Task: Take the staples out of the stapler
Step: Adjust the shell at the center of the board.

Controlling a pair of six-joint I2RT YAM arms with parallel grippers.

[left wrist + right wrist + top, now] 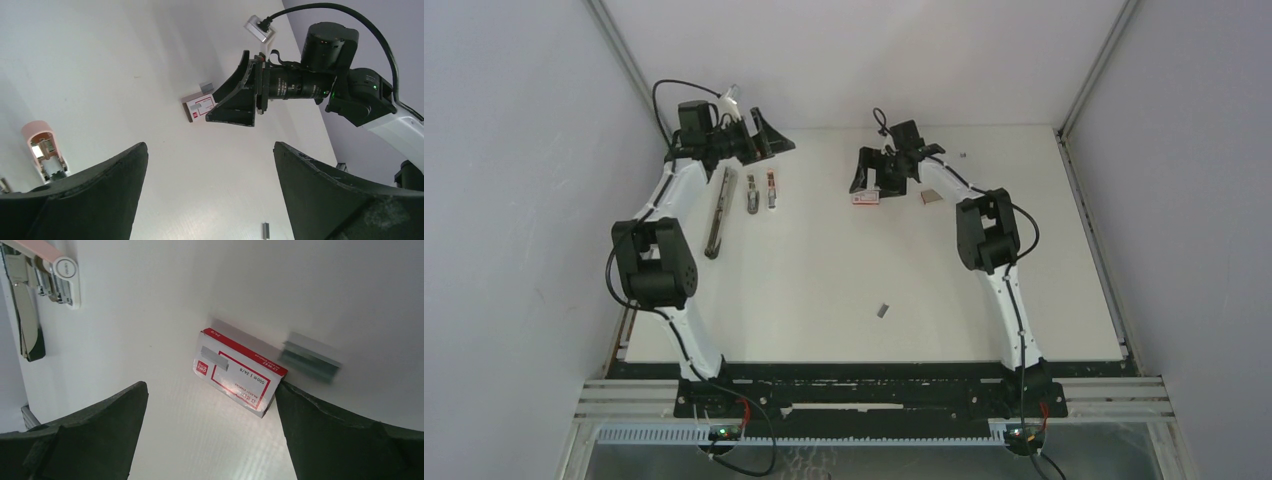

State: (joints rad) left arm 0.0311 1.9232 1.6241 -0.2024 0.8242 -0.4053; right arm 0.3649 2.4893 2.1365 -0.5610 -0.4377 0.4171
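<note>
Overhead, left gripper (pixel 769 135) at 10 o'clock by the stapler (pixel 717 212) and right gripper (pixel 871 178) at 12 o'clock both gape, empty.

Wide-jawed right gripper (pixel 210 390) over a red-and-white box (pixel 235 374) on the table (pixel 150 330), staples (pixel 310 359) just beside it, stapler (pixel 50 270) well apart.

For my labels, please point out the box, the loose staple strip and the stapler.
box (pixel 238 373): right wrist view, middle of its top face.
staple strip (pixel 883 310): top view, its middle.
stapler (pixel 43 150): left wrist view, its open pink end.
</note>
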